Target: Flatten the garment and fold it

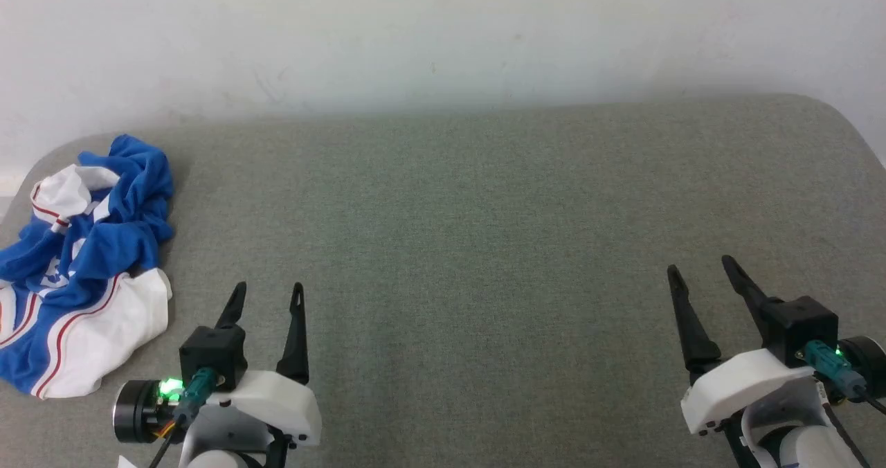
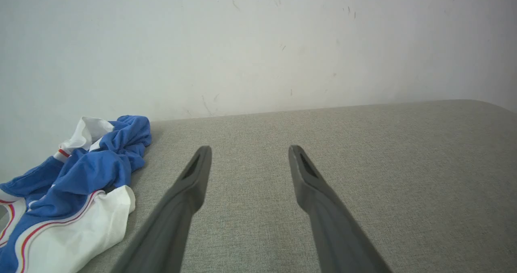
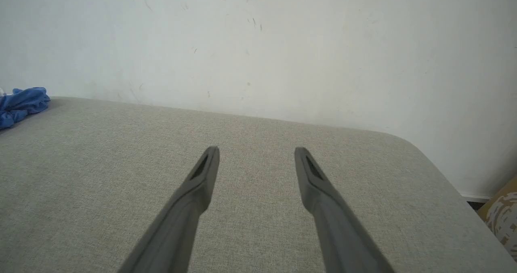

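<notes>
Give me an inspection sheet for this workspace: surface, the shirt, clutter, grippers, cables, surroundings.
Surface: table top, grey woven fabric with rounded corners.
Job's things: garment, crumpled in a heap at the table's left edge; not flattened, not folded.
Clutter: nothing seen.
Grippers: left gripper open, holding nothing, beside the garment but apart from it; right gripper open, holding nothing, far from the garment.
Cables: left wrist cable and right wrist cable, teal plugs, both close to the arms.
Surroundings: wall, pale and scuffed; brown patterned object beyond the right corner, unclear.
</notes>
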